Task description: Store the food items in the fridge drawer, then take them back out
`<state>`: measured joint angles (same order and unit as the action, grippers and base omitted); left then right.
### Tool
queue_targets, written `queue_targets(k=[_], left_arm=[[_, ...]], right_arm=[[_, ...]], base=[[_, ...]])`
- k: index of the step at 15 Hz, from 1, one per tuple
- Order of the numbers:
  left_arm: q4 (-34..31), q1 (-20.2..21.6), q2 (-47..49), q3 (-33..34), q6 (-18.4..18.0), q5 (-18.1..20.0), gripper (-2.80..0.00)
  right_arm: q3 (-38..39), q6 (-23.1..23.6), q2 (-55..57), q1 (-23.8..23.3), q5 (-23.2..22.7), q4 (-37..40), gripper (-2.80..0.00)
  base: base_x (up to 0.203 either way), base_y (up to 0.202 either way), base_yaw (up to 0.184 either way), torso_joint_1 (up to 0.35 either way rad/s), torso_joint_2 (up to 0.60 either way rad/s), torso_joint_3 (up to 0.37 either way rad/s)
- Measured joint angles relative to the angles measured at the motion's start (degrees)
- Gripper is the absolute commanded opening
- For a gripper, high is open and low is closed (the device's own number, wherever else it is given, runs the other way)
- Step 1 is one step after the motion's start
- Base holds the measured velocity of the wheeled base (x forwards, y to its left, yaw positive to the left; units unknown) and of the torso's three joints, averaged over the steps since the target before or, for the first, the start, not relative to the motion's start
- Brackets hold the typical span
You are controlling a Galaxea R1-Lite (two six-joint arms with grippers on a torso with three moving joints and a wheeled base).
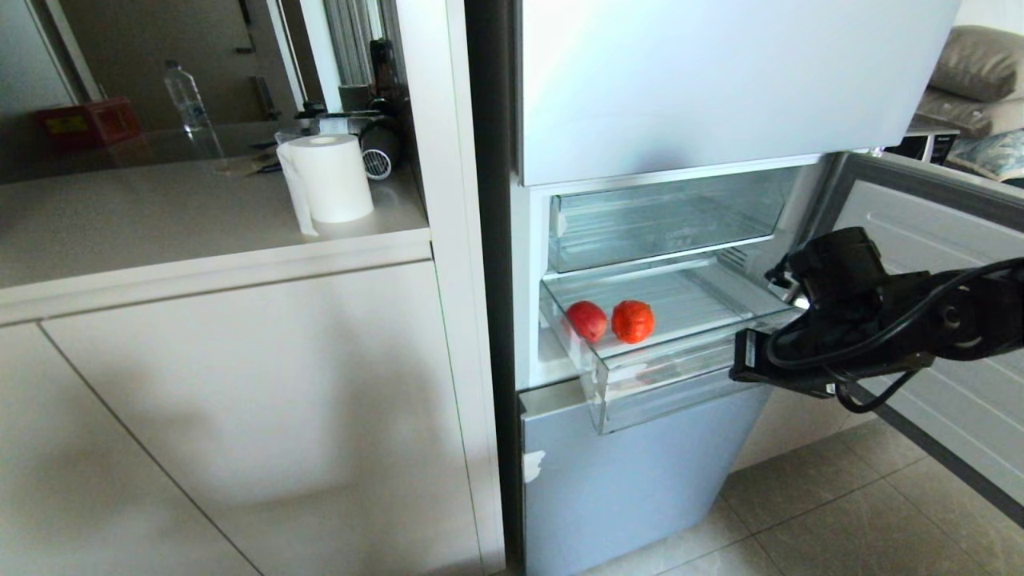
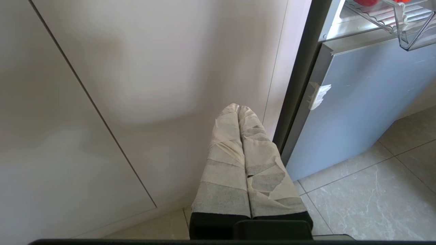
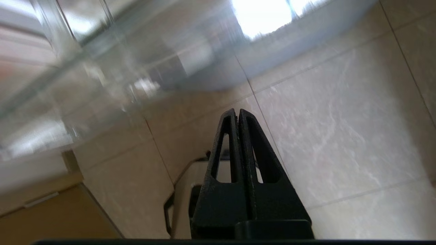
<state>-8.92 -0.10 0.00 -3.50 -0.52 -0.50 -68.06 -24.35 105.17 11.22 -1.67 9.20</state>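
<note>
We held our right gripper (image 3: 238, 114) at about four o'clock of the fridge drawer (image 1: 680, 372), just beside its right front corner, its fingers pressed flat together and carrying nothing. The drawer stood pulled well out of the open fridge, so its thick front lip jutted over the grey door (image 1: 632, 472) below. Two red food items rested on the ribbed floor near the front left: the smoother one (image 1: 588, 321) and, at its three o'clock and just apart, the ribbed one (image 1: 633, 321). We judged they sat forward because that is where a reach from above lands most easily. The shallower upper drawer (image 1: 664, 224), at twelve o'clock, stayed pushed in and held nothing we could see. With empty fingers beside the lip, we read the arm as placed to push the drawer shut. Our left gripper (image 2: 239, 112), tape-wrapped and likewise pressed together, hung parked low before the cabinet front (image 2: 136, 85).
</note>
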Motion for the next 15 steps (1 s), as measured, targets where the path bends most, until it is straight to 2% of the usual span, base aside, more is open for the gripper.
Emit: queue_targets(k=[3,8,15], left_arm=[[0.00,0.00,0.00,0.00,0.00,-0.01,-2.80],[0.00,0.00,0.00,-0.02,0.00,-0.01,-2.80],[0.00,0.00,0.00,-0.02,0.00,-0.01,-2.80]], right_arm=[[3.32,0.27,-1.23,0.05,0.29,0.05,-2.80],[0.56,0.27,5.17,-0.06,0.19,-3.33,-2.80],[-16.48,2.08,17.98,0.07,-1.50,-8.28,-2.80]], base=[[0.000,0.000,0.000,0.000,0.00,0.000],[0.000,0.000,0.000,0.000,0.00,0.000],[0.000,0.000,0.000,0.000,0.00,0.000]])
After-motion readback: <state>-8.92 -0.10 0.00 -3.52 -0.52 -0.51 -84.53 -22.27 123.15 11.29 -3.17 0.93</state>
